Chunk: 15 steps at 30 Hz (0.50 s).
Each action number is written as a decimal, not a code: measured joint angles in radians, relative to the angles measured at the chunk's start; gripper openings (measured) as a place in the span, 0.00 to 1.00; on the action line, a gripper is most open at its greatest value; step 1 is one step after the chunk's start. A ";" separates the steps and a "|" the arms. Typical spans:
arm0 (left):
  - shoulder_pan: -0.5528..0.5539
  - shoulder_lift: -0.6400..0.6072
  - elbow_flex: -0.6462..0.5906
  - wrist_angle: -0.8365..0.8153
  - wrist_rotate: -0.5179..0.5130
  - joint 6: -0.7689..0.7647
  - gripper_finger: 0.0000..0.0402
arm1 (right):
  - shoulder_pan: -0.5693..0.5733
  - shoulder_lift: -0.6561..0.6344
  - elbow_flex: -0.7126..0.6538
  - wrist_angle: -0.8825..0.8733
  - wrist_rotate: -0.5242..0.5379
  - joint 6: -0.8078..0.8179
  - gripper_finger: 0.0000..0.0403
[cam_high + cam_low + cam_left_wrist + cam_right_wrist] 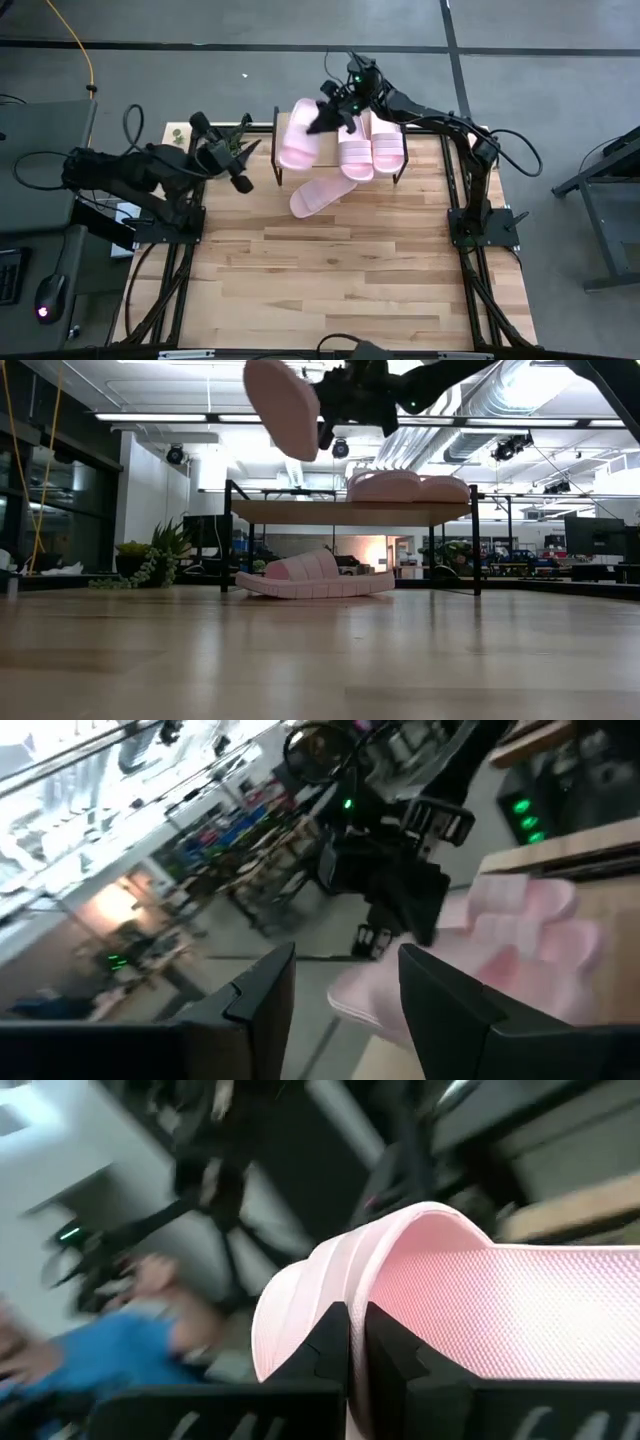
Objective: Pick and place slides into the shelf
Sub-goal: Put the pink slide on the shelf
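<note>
Jaws clamped on pink foam: the right gripper [330, 110] has a slide [298, 135] pinched by its edge, carried above the left end of the shelf [283, 172]. From the high view, two slides [371, 146] sit side by side on the right part of the top board, toes and heels running front to back, and a fourth slide [322, 196] lies on the tabletop just in front of the shelf, angled. The held slide's long axis runs roughly parallel to the shelved pair, and the free spot lies directly beneath it, left of them. The left gripper [243, 164] waits off the shelf's left end, fingers parted and empty; it is the farther arm from the slide on the table.

Low view: the carried slide [281, 405] hangs tilted, well above the board [350, 512], the pair [408, 486] resting on top, the fourth [315, 574] under the shelf line.

Left wrist view: its fingers [445, 1005] stand apart with nothing between.

Right wrist view: dark fingers [340, 1355] close tight on the slide's rim [470, 1295]. Judging by this, a move forward, off the shelf's front, is what comes next.
</note>
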 joint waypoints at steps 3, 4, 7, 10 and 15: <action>0.000 -0.020 0.000 -0.063 0.050 -0.066 0.40 | 0.018 0.000 0.000 -0.069 -0.110 -0.066 0.00; 0.000 -0.025 0.000 -0.088 0.070 -0.091 0.40 | 0.027 0.000 0.000 -0.079 -0.147 -0.088 0.00; 0.000 -0.029 0.000 -0.162 0.126 -0.164 0.40 | 0.056 0.000 0.000 -0.076 -0.210 -0.121 0.00; 0.000 -0.028 0.000 -0.240 0.174 -0.216 0.40 | 0.092 0.000 0.000 -0.073 -0.234 -0.134 0.00; -0.001 -0.028 0.000 -0.311 0.264 -0.253 0.40 | 0.188 0.000 0.000 0.009 -0.345 -0.135 0.00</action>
